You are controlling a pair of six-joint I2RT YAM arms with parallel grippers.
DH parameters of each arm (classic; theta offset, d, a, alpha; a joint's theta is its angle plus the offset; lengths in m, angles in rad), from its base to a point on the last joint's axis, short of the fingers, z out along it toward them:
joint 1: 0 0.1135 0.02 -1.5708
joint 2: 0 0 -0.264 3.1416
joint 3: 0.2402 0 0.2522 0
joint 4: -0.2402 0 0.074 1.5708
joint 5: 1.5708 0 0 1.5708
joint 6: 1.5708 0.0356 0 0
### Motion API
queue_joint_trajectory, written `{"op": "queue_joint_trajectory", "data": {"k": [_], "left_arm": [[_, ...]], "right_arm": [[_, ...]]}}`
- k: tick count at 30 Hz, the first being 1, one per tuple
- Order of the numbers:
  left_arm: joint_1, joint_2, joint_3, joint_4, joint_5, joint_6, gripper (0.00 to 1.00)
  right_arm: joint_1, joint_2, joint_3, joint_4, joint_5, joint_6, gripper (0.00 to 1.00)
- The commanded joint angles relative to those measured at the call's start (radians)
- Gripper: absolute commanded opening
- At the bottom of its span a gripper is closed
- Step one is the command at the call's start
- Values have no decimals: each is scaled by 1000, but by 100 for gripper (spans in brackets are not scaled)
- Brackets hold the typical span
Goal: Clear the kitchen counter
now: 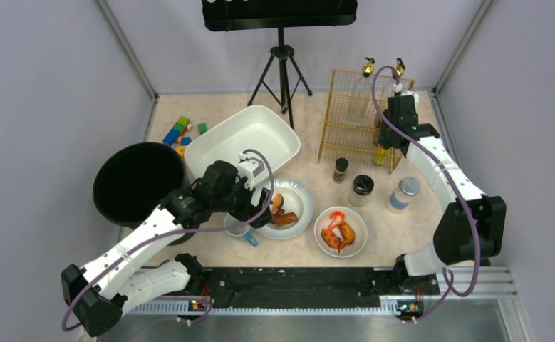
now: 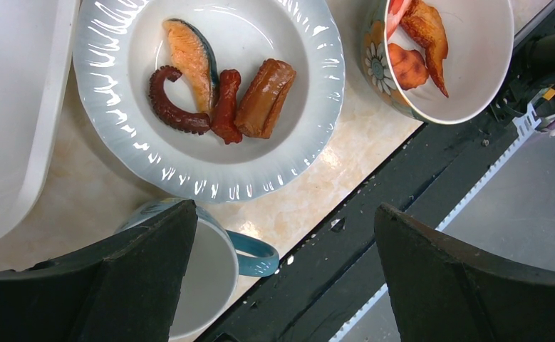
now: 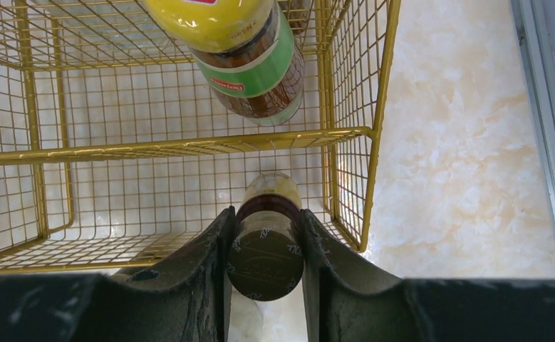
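right gripper [image 3: 266, 214] is clamped on a small brown bottle [image 3: 266, 253], with the lower shelf of the gold wire rack [image 3: 189, 147] dead ahead. left gripper [image 2: 283, 210] hangs wide open over the mug [image 2: 206, 285].

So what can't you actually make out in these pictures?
The mug: left wrist view, a finger of the left claw covers half; from above, the left arm hides most.
The held bottle: right wrist view, the right claw covers its sides; print too blurred to read.
The upper bottle: same view, cap cut by the top edge.
The bin: top view, inside too dark to see contents.
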Motion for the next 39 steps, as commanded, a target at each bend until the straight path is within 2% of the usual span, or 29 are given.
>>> {"op": "queue_joint_trajectory", "data": {"k": [1,4,5,7,10,11,17,20,25,33,39], "left_arm": [[0,1,-2,18,3,9,99],[0,2,-1,18,4,9,99],[0,2,-1,18,4,9,99],[0,2,-1,18,2,9,99],[0,-2,-1,18,-1,9,99],[0,-1,-1,18,-1,9,99],[0,3,0,18,6,9,99],[0,2,1,18,6,9,99],[0,-1,-1,18,5,9,99],[0,-4,0,18,19,9,99],[0,-11,-1,21,33,8,99]], "right_arm": [[-6,-51,-24,109,46,21,0],[-6,-40,-28,121,47,31,0],[-5,-35,-25,121,48,32,3],[-6,-25,-19,120,46,33,16],[-6,-23,-8,105,36,34,48],[-6,-24,-6,98,32,33,55],[-6,-49,21,57,-7,38,73],[-7,-78,60,-2,-25,40,75],[-7,-184,72,-123,42,60,79],[-6,-360,-39,-305,146,132,80],[-6,-434,-117,-394,191,214,84]]}}
